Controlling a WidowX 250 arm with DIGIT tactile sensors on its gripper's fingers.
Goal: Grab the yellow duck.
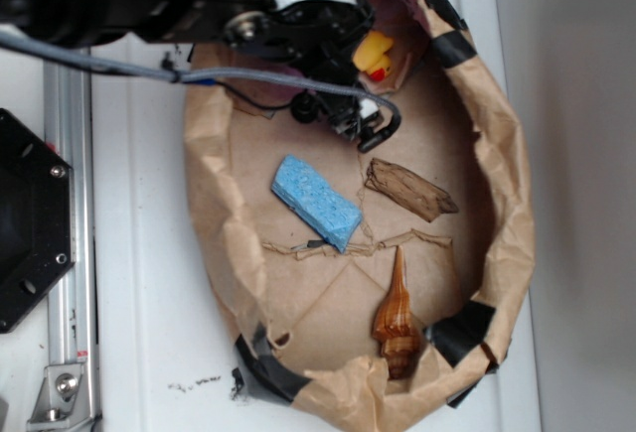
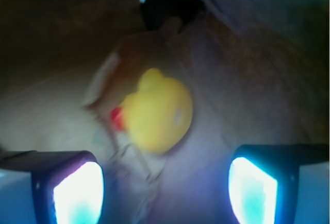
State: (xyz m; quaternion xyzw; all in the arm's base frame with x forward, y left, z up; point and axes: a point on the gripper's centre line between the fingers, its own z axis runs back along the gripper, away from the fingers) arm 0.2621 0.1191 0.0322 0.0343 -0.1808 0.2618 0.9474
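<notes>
The yellow duck (image 1: 375, 55) lies at the top of the brown paper basin (image 1: 502, 144), against its far wall, red beak showing. In the wrist view the duck (image 2: 157, 112) is blurred, lying ahead of and slightly left of the middle between my fingers. My gripper (image 2: 165, 190) is open, its two glowing pads (image 2: 77, 193) wide apart with nothing between them. From outside, the gripper (image 1: 353, 79) hangs just left of and below the duck, partly covering it.
A blue sponge (image 1: 316, 202) lies mid-basin. A crumpled brown paper piece (image 1: 409, 190) sits to its right. An orange-brown pointed shell (image 1: 397, 318) rests near the front rim. A metal rail (image 1: 70, 233) and black base (image 1: 25, 223) stand at left.
</notes>
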